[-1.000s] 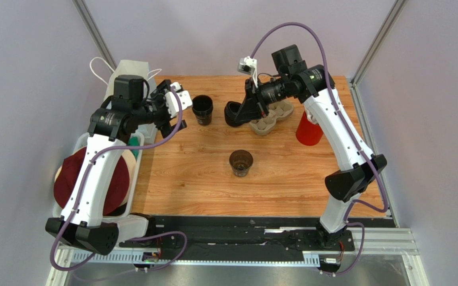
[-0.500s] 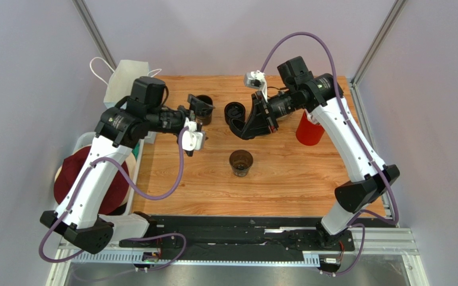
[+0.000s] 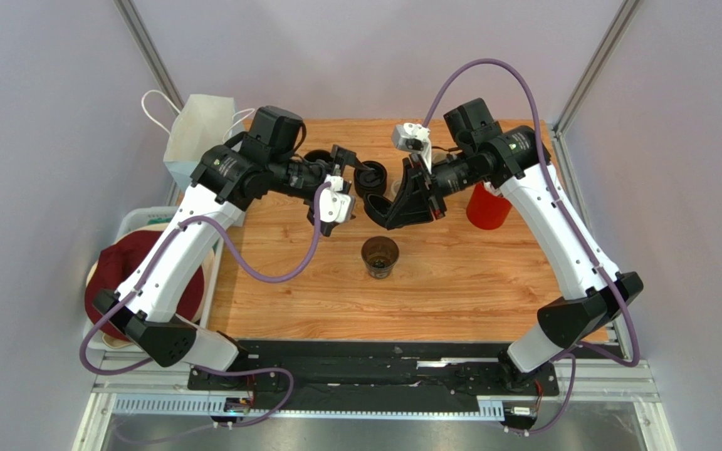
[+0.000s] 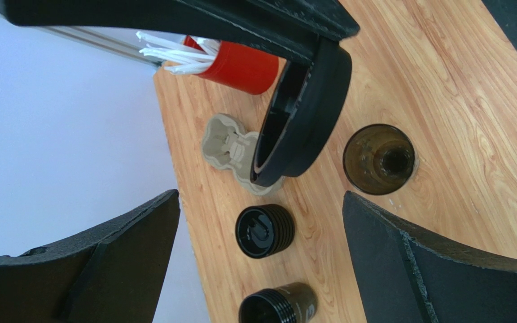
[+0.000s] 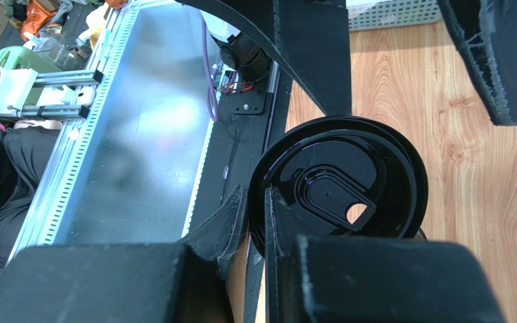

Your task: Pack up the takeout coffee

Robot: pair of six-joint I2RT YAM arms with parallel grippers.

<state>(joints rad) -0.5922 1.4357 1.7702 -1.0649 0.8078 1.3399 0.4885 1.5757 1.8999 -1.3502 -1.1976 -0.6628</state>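
Right gripper (image 5: pixel 258 205) pinches the lid (image 5: pixel 341 178) by its rim, on edge. Left gripper (image 4: pixel 260 200) spread wide just beside it. Cup (image 3: pixel 380 256) stands open mid-table (image 3: pixel 487 282), unlidded. Looks like the lidding step; next: the left gripper takes hold of the lid from the right.

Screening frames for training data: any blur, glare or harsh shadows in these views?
Top external: even light, sharp, only faint shadow by the cup. Left wrist: its own fingers loom dark and soft. Right wrist: glare on the metal plate; the black lid is crisp, glossy.
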